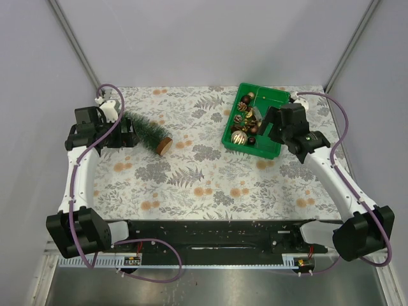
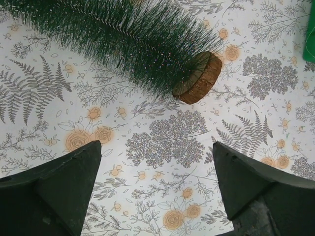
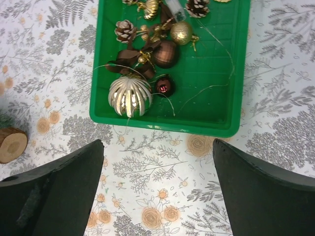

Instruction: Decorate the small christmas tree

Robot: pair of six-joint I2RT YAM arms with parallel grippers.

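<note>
Tree lying down, both grippers empty, no ornament placed yet.

Your left gripper [image 2: 156, 146] hangs with fingers spread wide, above the small christmas tree [image 1: 145, 131]. The tree lies on its side at the far left of the table [image 1: 191, 185], wooden base [image 2: 199, 77] pointing right and near. You'll likely need to stand it upright before it takes ornaments. Right of centre, the green bin [image 3: 167, 125] corrals the ornaments: ribbed gold ball [image 3: 129, 96], pinecones, brown baubles. Your right gripper [image 3: 157, 145] hovers at the bin's right side, spread and holding nothing.
</note>
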